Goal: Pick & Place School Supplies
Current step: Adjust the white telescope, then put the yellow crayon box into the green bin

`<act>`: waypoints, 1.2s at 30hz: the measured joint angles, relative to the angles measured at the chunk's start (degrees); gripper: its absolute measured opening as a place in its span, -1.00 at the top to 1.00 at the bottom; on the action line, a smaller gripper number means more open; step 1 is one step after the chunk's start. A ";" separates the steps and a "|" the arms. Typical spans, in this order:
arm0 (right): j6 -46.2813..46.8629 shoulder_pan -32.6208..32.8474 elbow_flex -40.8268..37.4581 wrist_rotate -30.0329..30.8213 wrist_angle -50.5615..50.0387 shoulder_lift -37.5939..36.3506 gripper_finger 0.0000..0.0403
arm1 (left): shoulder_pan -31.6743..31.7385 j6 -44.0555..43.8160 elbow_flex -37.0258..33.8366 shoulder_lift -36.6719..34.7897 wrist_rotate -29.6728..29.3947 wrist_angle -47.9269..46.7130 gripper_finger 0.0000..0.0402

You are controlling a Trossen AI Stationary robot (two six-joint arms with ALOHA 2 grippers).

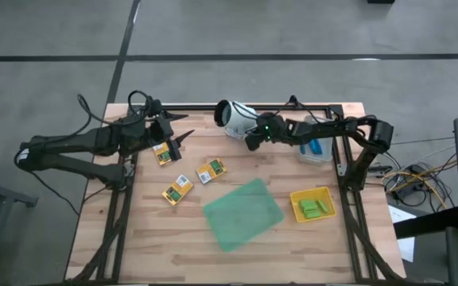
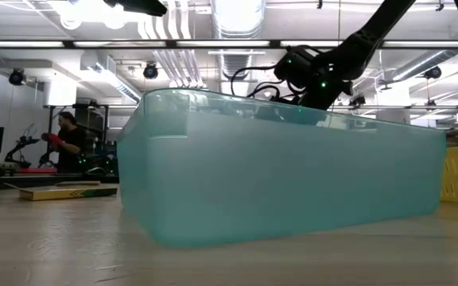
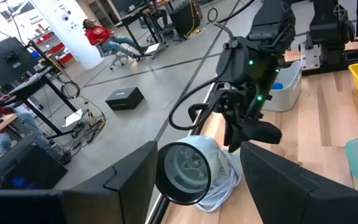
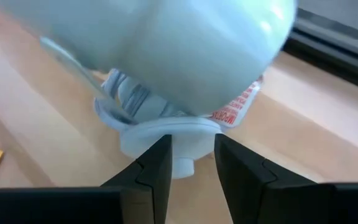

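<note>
Right gripper (image 1: 252,140) beside pale cup (image 1: 233,117); packets (image 1: 211,170) well apart

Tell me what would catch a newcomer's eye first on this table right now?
Likely the pale blue cup lying on its side at the table's far edge, with the right gripper right at it, fingers at its white base. Next, the translucent green tray lying flat mid-table, beside the yellow tray holding light-green blocks. The left gripper hovers open by three yellow-and-green packets.
</note>
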 joint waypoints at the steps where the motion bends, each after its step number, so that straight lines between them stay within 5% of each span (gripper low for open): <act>1: 0.00 -0.34 0.00 -0.38 0.06 -0.01 0.42 | 0.00 0.00 0.00 0.00 0.00 0.00 -0.18; 5: 1.14 -0.95 0.02 -4.95 -0.20 -0.19 0.39 | 0.02 0.00 0.01 0.01 0.00 0.01 -0.18; 14: 7.93 -0.28 0.04 -30.83 -0.16 -5.47 0.37 | 0.02 0.00 0.01 0.00 0.01 0.02 -0.18; 20: 13.78 1.77 -0.01 -42.07 2.90 -6.32 0.33 | 0.02 0.00 0.00 0.00 0.00 0.01 -0.18; 36: 14.80 7.97 -0.14 -41.49 8.36 -2.50 -0.07 | 0.02 0.00 0.00 0.01 0.02 0.03 -0.18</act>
